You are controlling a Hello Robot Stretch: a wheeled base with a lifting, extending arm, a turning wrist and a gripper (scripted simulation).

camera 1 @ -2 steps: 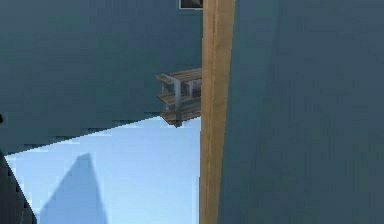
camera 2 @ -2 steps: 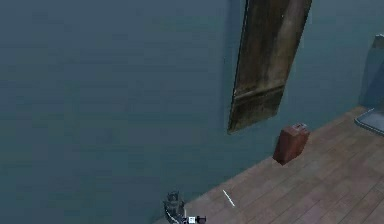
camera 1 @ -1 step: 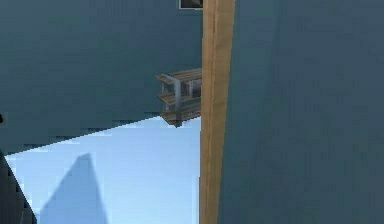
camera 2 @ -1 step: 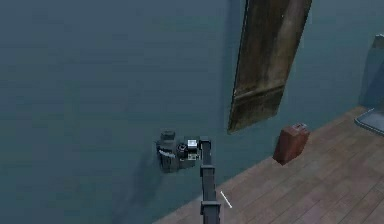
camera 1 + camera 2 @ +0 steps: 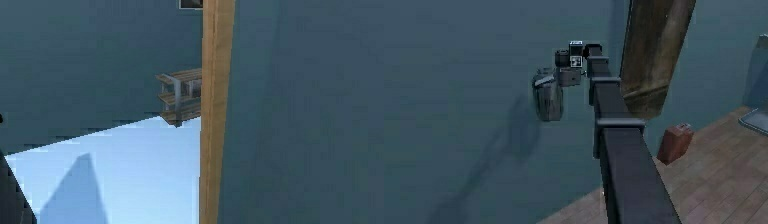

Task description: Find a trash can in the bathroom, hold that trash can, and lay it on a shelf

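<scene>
You had one gripper upper centre of the arm side view, holding one grey trash can clear of every surface, one reddish box lower right, one wooden shelf mid-frame in the forward view.

A tall light-brown wooden post runs from top to bottom just right of the forward view's middle. Plain dark teal walls lie on both sides of it. A pale blue smooth floor spreads across the lower left. At the top edge, just left of the post, sits the corner of a small dark-framed picture. In the arm side view, a dark teal wall covers the left and middle. A broad weathered brown wooden panel hangs down from the upper right. Below it, a small reddish-brown box stands on a brown plank floor in the lower right.
</scene>
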